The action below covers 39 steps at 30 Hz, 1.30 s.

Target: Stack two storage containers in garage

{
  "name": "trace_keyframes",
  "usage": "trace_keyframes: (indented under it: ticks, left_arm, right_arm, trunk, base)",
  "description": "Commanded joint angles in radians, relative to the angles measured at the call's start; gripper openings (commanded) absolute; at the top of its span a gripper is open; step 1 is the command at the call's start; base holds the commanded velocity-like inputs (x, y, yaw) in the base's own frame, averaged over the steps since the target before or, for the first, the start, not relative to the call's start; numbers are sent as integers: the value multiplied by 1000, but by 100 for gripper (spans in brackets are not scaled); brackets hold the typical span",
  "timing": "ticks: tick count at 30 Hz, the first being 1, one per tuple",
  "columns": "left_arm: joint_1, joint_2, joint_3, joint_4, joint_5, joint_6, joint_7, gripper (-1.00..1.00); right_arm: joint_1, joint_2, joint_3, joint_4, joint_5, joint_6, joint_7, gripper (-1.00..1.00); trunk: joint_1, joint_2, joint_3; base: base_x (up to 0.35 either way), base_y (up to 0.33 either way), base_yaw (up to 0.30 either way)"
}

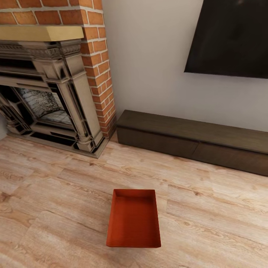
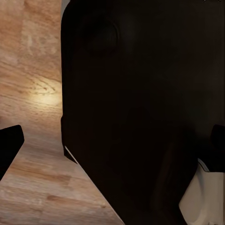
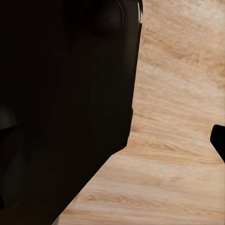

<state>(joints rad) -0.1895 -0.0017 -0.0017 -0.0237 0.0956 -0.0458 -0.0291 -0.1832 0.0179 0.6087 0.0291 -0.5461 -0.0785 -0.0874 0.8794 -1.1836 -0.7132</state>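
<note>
One orange-red lidless storage container [image 1: 134, 219] sits on the light wood-plank floor [image 1: 56, 208] of the living room, low in the head view, with its long side running away from me. It is empty. The second container is out of view, and so are the garage and its concrete floor. In the left wrist view my left gripper [image 2: 112, 150] is open, with its black fingertips [image 2: 9, 147] at the picture's two edges and nothing between them. In the right wrist view my right gripper [image 3: 112, 140] also stands open over the planks, one fingertip [image 3: 219, 140] at the edge.
A red brick fireplace [image 1: 56, 93] with a dark ornate surround stands at the back left. A long low dark cabinet [image 1: 193, 139] runs along the white wall under a black TV [image 1: 230, 37]. My own dark body [image 2: 140, 108] blocks much of both wrist views.
</note>
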Motion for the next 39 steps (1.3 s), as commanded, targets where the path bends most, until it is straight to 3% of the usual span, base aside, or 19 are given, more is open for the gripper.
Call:
trace_keyframes:
  ticks: [1, 10, 15, 18, 21, 23, 27, 32, 34, 39]
  left_arm:
    - [-1, 0, 1, 1, 11, -3, -3, 100]
    - [-1, -3, 6, 0, 14, -2, -2, 100]
    - [-1, 11, 9, -133, 16, 20, 0, 100]
    - [-3, 12, 9, -225, 17, 86, -1, 100]
    - [-3, 13, 9, -351, 18, 209, 0, 100]
    - [-4, 15, 9, -455, 17, 286, 0, 100]
    - [-6, 14, 9, -565, 17, 335, 0, 100]
    - [-16, -2, 10, -602, 22, 379, 1, 100]
    - [-27, -20, 10, -609, 22, 414, 1, 100]
    - [-128, -60, 10, -609, 22, 462, 3, 100]
  right_arm:
    - [-1, 0, 7, 3, -14, -6, 3, 100]
    - [-1, 3, 9, -1, -12, -5, 9, 100]
    - [-1, 4, 13, -33, -13, 1, 5, 100]
    - [-2, -4, 14, -115, -9, 12, 3, 100]
    - [-1, -38, 13, -223, -7, 56, 1, 100]
    - [3, -75, 11, -306, -7, 109, 0, 100]
    - [-8, -115, 6, -393, -9, 162, -4, 100]
    - [-106, -121, 5, -427, -9, 191, -27, 100]
    - [-158, -119, 5, -430, -9, 226, -47, 100]
    - [-284, -117, 5, -425, -9, 288, -73, 100]
  trunk:
    - [0, 0, -1]
    - [0, 0, -1]
    - [0, 0, -1]
    - [0, 0, -1]
    - [0, 0, -1]
    - [0, 0, -1]
    - [0, 0, -1]
    - [0, 0, -1]
    - [0, 0, -1]
    - [0, 0, -1]
  base:
    - [0, 0, 0]
    - [0, 0, 0]
    - [0, 0, 0]
    - [0, 0, 0]
    - [0, 0, 0]
    - [0, 0, 0]
    - [0, 0, 0]
    - [0, 0, 0]
    - [0, 0, 0]
    - [0, 0, 0]
